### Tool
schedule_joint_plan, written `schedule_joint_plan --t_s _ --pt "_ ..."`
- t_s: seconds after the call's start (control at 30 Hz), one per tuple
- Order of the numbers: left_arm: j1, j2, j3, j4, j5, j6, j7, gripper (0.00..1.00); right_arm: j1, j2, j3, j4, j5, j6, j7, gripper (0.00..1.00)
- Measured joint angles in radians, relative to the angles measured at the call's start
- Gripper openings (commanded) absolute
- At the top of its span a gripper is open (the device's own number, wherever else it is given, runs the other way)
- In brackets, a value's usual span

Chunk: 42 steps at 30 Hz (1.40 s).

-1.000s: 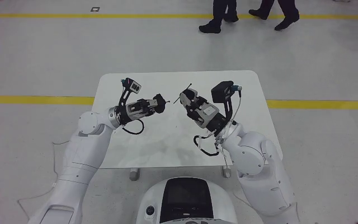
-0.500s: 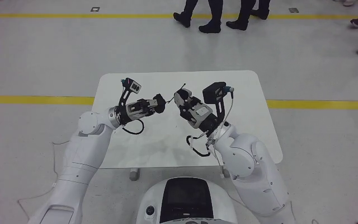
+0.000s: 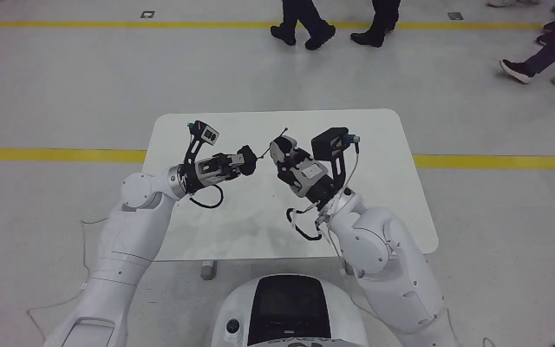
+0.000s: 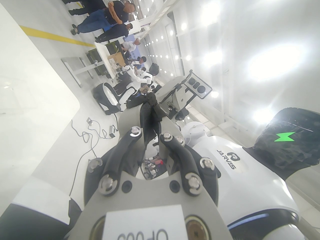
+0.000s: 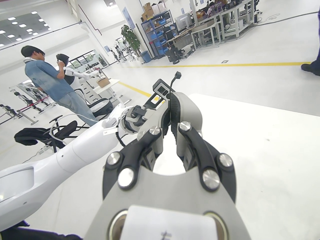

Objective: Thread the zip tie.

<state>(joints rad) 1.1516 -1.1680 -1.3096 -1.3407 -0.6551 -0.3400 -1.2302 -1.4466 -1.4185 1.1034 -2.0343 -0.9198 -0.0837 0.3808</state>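
The zip tie (image 5: 173,83) is a thin black strap with a small square head. It sticks up out of my right gripper (image 5: 171,99), which is shut on it. From above, the right gripper (image 3: 277,150) hangs over the middle of the white table (image 3: 381,182), and the tie's head (image 3: 285,132) points to the far side. My left gripper (image 3: 249,158) is held just beside it, tip to tip and almost touching. In the left wrist view its fingers (image 4: 146,111) are pressed together. Whether they hold the strap's tail end cannot be made out.
The tabletop (image 5: 262,138) under both arms is bare. People stand and walk on the floor beyond the far edge, behind a yellow line (image 3: 78,154). Other tables and robots stand farther off in the room.
My right arm has moved left with the zip tie, closing the gap to the left gripper. The left arm has stayed where it was.
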Motion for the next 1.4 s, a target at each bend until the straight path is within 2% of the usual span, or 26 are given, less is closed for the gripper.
schedule_joint_plan --t_s 0.33,1.4 --pt "0.000 0.000 0.000 0.000 0.000 0.000 0.000 0.00 0.012 0.004 -0.002 0.012 -0.007 0.015 -0.002 0.00" --pt "0.000 0.000 0.000 0.000 0.000 0.000 0.000 0.00 0.016 0.020 0.003 0.013 0.023 0.012 0.003 0.00"
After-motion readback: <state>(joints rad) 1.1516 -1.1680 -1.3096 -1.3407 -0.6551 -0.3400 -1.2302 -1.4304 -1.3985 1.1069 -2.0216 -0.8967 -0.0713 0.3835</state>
